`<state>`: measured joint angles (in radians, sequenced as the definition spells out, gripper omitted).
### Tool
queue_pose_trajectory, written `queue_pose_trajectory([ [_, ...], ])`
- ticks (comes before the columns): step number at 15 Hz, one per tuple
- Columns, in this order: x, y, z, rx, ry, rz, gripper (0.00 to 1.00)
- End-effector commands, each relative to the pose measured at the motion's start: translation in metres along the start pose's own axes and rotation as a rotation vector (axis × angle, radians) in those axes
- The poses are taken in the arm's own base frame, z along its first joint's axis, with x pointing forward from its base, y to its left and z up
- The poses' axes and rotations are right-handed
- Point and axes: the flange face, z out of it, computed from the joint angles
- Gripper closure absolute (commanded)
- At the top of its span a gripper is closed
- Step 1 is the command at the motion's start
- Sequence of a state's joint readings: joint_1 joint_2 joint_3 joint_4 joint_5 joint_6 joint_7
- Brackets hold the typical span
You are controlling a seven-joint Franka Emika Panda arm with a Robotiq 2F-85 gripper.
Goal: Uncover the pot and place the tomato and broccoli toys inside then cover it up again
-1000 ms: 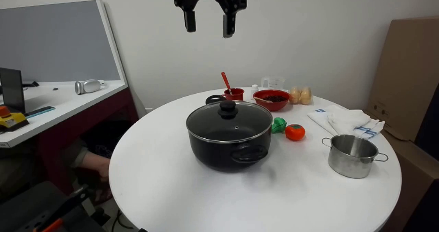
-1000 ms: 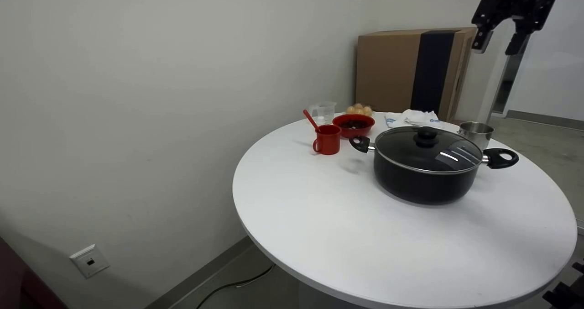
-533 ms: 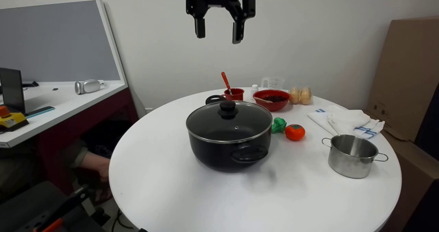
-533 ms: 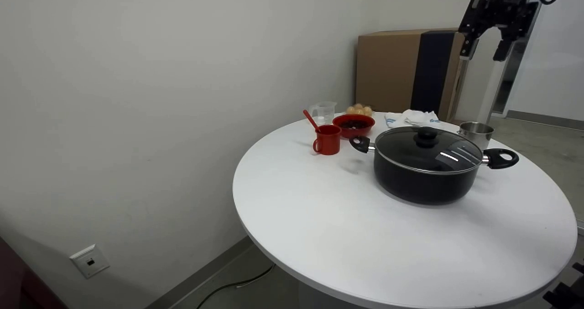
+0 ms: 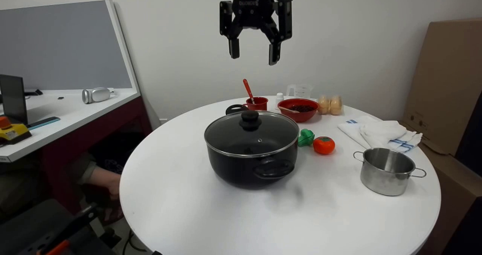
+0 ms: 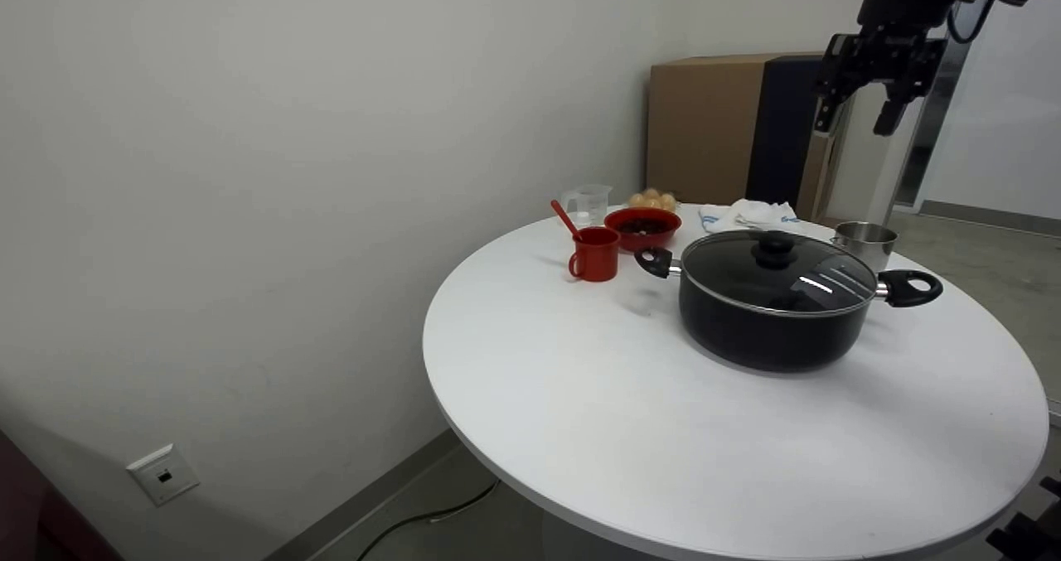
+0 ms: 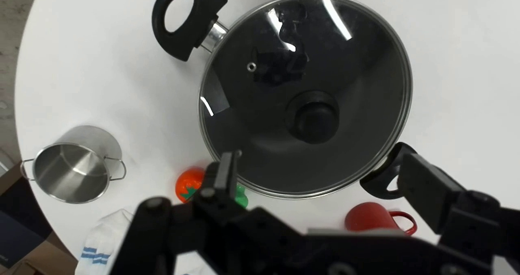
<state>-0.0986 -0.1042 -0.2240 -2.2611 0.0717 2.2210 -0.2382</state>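
Note:
The wide black pot (image 5: 248, 174) stands on the round table with its glass lid (image 5: 226, 136) on. In the wrist view the lid's dark knob (image 7: 317, 120) lies a little above the space between the fingers. High over the table hangs my gripper (image 5: 254, 60), jaws wide apart and nothing between them. The red-orange tomato (image 5: 324, 145) and the green broccoli (image 5: 305, 138) sit side by side on the table beside the pot. A finger partly covers the tomato (image 7: 189, 182) and broccoli (image 7: 241, 196) in the wrist view. Neither toy shows in one exterior view, where the pot hides them.
A steel pot (image 5: 387, 172) and a white towel (image 5: 384, 132) share the table (image 5: 180, 209). Behind the black pot are a red mug (image 6: 595, 254) with a red spoon, a red bowl (image 6: 645, 238), a measuring cup (image 5: 302, 91) and eggs (image 5: 330, 105). Cardboard boxes (image 6: 704, 130) stand beyond.
My gripper has come down and, in the exterior views, shifted right in one and left in another, staying open. The objects on the table have not moved.

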Motion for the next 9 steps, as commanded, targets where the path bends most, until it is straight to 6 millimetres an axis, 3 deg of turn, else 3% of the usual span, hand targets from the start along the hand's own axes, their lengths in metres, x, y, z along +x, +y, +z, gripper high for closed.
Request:
queue_pose_trajectory([
  [1,0.024,0.003,0.033,0.005,-0.002,0.010,0.00],
  [9,0.065,-0.020,0.090,-0.014,-0.043,-0.033,0.00],
])
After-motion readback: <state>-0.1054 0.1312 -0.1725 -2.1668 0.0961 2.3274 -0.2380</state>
